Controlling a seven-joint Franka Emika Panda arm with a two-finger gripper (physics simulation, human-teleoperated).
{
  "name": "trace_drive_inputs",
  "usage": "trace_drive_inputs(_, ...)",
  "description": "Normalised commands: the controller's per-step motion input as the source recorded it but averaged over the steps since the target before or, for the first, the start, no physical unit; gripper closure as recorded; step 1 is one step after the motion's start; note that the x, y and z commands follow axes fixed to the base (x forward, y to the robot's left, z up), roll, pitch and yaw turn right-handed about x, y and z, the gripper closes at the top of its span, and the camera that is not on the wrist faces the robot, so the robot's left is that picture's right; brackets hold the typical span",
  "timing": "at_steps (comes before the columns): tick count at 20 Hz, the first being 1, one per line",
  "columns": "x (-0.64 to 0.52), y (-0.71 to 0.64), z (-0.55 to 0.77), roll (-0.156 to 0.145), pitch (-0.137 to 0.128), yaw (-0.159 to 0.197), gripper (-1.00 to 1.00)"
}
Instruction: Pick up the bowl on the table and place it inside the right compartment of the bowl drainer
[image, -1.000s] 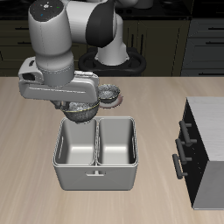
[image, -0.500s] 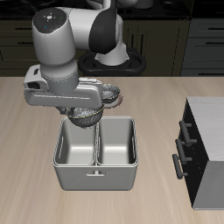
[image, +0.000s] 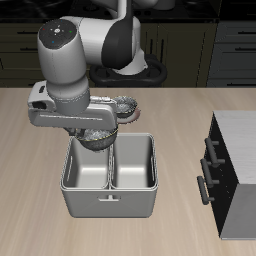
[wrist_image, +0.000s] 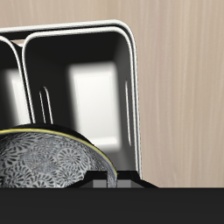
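The bowl (image: 98, 133), grey-white with dark mottling, hangs in the air with my gripper (image: 99, 126) shut on its rim. It hovers over the back rim of the bowl drainer (image: 109, 200), above the left compartment. The wrist view shows the bowl (wrist_image: 42, 163) close up, with the left compartment (wrist_image: 87, 87) open and empty below it, beside the centre wall. My arm's wrist hides part of the bowl in the exterior view.
A look-alike bowl on a pale saucer (image: 126, 102) sits just behind the drainer, close to my arm. A black-and-white cabinet (image: 232, 170) with handles stands beside the drainer, along the table's edge.
My arm has carried the bowl a little toward the table's front, from behind the drainer to over its back rim. The grip on the bowl is unchanged.
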Motion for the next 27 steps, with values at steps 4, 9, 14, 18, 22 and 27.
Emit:
trace_drive_inputs(4,0.03,-0.03,-0.12,-0.011,0.016,0.011,1.0)
trace_drive_inputs(9,0.01,-0.07,-0.12,-0.016,0.022,0.001,1.0)
trace_drive_inputs(14,-0.01,-0.06,-0.17,-0.01,0.027,0.002,1.0)
trace_drive_inputs(18,-0.01,-0.01,-0.17,-0.003,0.027,0.002,1.0)
trace_drive_inputs(22,-0.02,-0.07,-0.1,-0.027,0.023,-0.02,1.0)
trace_drive_inputs(27,0.0,-0.12,-0.1,-0.008,0.023,-0.009,-1.0)
